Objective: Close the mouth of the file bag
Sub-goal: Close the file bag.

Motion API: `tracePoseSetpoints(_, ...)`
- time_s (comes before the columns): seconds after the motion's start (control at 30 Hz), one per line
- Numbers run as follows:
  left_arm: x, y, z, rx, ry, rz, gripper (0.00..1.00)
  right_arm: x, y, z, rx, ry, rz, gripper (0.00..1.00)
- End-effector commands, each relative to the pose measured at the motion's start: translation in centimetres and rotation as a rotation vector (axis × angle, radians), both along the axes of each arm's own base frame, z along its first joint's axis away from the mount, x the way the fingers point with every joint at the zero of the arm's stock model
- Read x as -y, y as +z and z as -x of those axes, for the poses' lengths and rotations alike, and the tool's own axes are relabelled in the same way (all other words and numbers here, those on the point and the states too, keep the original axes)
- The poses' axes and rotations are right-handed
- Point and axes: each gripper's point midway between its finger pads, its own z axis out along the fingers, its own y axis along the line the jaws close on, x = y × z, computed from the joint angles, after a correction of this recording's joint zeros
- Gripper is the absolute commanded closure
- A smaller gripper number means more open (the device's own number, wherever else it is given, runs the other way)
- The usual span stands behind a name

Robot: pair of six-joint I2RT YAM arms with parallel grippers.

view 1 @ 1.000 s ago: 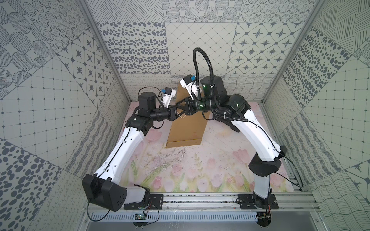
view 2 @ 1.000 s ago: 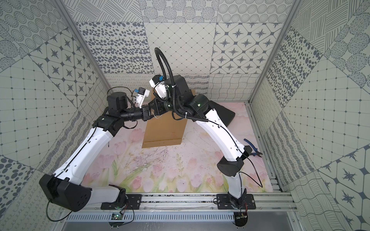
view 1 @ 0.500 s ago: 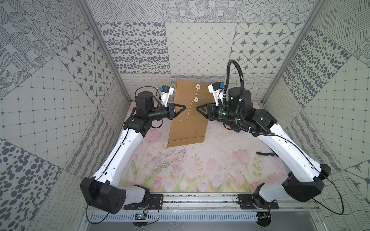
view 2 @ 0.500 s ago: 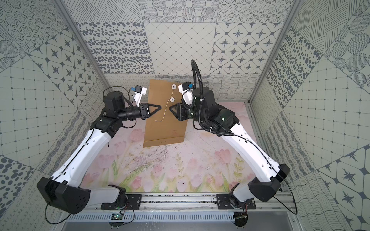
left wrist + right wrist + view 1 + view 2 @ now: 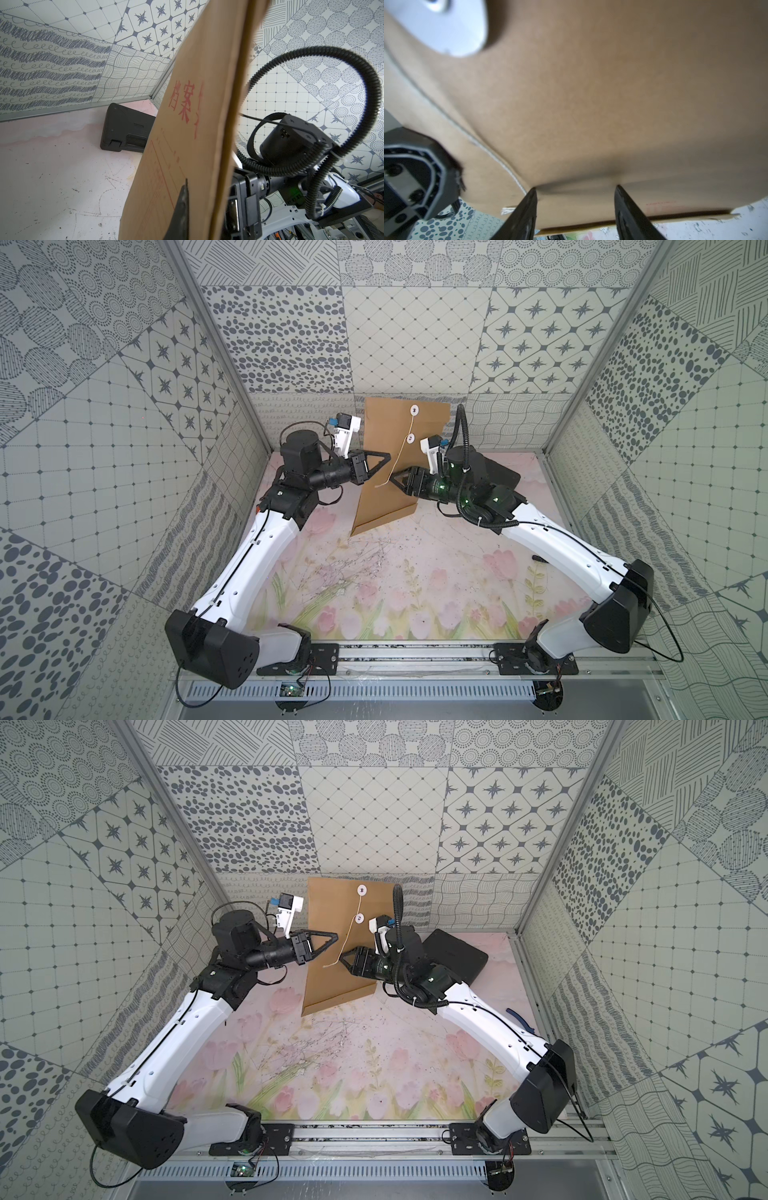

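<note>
File bag point(image 5: 386, 502) hangs tilted above the worktop point(image 5: 415, 572), left claw point(image 5: 389, 455) pinching its side edge, right claw point(image 5: 397, 480) spread against its face beside the dangling string point(image 5: 400, 454): looks like the string-grab step, and next calls for nipping that loose end to wind round the buttons point(image 5: 410, 438).

right gripper point(image 5: 395, 483) opened, moved lower and rightward, file bag point(image 5: 382, 506) uncovered

Blurred close-up of file bag point(image 5: 612, 93), button disc point(image 5: 450, 27) cut off, black case point(image 5: 500, 472) partly behind right arm point(image 5: 540, 531)
</note>
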Motion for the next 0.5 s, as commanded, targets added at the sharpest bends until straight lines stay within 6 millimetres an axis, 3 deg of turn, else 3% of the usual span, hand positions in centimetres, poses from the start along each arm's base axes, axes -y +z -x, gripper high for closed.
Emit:
tracePoseSetpoints(0.0,0.5,2.5,0.7,0.088,-0.013,0.051,1.00,-0.8,3.5,-0.4,0.054,-0.001,-0.145,0.41)
tracePoseSetpoints(0.17,0.4,2.4,0.6,0.100,-0.001,0.027,1.00,-0.1,4.0,-0.4,0.075,-0.023,-0.135,0.44)
tracePoseSetpoints(0.37,-0.4,3.6,0.4,0.128,0.028,0.035,1.00,4.1,1.1,-1.6,0.028,-0.121,-0.046,0.52)
tracePoseSetpoints(0.47,-0.4,4.2,0.4,0.130,0.027,0.052,1.00,4.5,1.0,-1.3,0.043,-0.103,-0.027,0.52)
